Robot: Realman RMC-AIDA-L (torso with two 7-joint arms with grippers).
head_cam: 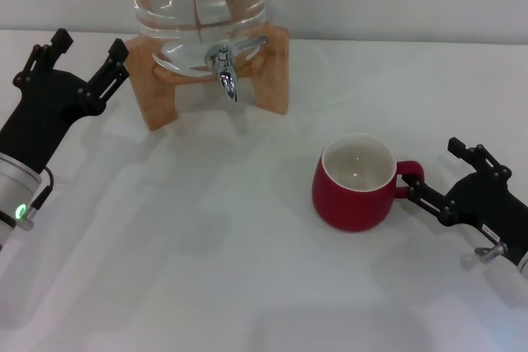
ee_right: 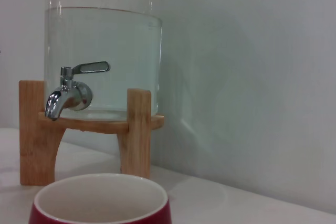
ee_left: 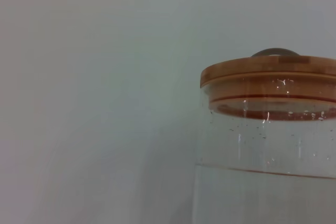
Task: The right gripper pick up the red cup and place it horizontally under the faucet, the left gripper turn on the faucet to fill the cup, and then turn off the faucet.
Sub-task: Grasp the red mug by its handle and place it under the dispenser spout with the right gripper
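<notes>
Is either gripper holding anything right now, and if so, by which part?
Nothing is gripped yet. The right gripper has open jaws around the red cup's handle; the left gripper is open, beside the jar stand.

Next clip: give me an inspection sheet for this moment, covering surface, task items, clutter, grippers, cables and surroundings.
Surface: white table, nothing spilled.
Task items: red cup upright, empty, away from under the faucet; lever handle level.
Water jar: partly filled, on wooden stand, wooden lid on.
Clutter: nothing seen.
Grippers: left gripper open beside the stand; right gripper open at the cup's handle, not yet closed.
Cables: thin wire by the left wrist.
Surroundings: plain pale wall.
</notes>
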